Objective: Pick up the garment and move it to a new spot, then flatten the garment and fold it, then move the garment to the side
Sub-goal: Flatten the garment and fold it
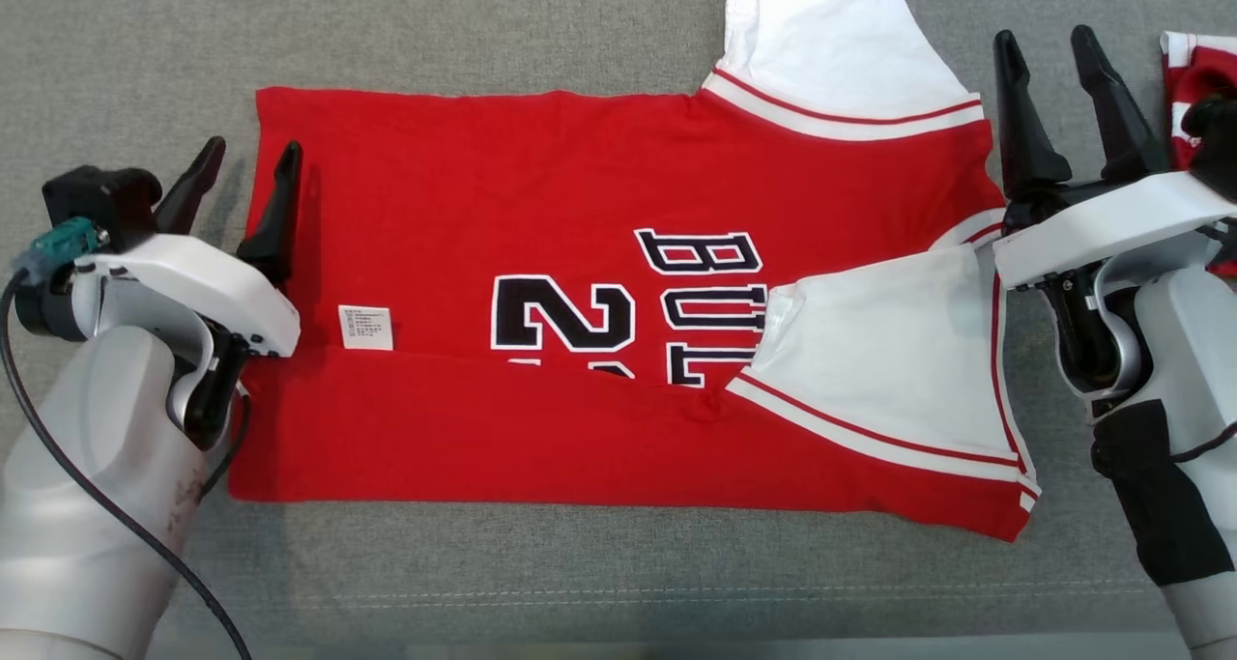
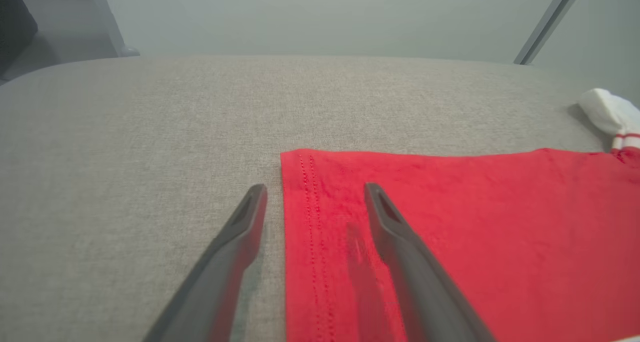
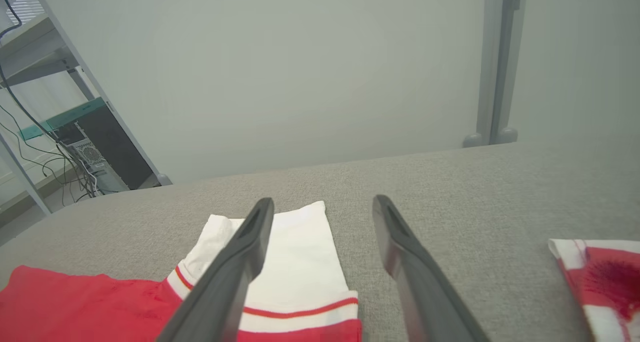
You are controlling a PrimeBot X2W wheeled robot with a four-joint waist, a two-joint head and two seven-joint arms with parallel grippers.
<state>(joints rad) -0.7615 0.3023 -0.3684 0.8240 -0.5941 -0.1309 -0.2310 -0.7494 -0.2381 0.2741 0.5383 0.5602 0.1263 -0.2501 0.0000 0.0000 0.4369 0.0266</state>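
Head view, with both wrist views. The left hand (image 1: 253, 148) (image 2: 315, 188) is spread wide and empty. The hem of the red jersey (image 1: 464, 215) (image 2: 450, 232) runs between its fingers: the outer finger is over bare surface (image 1: 580, 583) (image 2: 125, 156) and the inner finger over red cloth. Whether it touches the cloth cannot be told. Outward of this hand the surface lies open.

The right hand (image 1: 1044, 37) (image 3: 323, 200) is likewise spread wide and empty, just beyond the jersey's shoulder end. Its inner finger and its outer finger lie over bare surface.

The jersey lies flat between the two hands, hem toward the left hand and shoulders toward the right. The long side nearest the robot is folded over the lower part of the black print.

Outward of the right hand lies a second red-and-white cloth (image 1: 1198, 71) (image 3: 600, 277), apart from the jersey.

Count:
- two hands
- one jersey
- two white sleeves (image 1: 831, 42), both at the right-hand end
- one white label (image 1: 365, 327) beside the left hand
- one second cloth

Surface: grey woven fabric.

Room: pale wall, grey upright posts (image 3: 495, 71) and a shelf rack (image 3: 95, 141) holding a dark computer case and cables.
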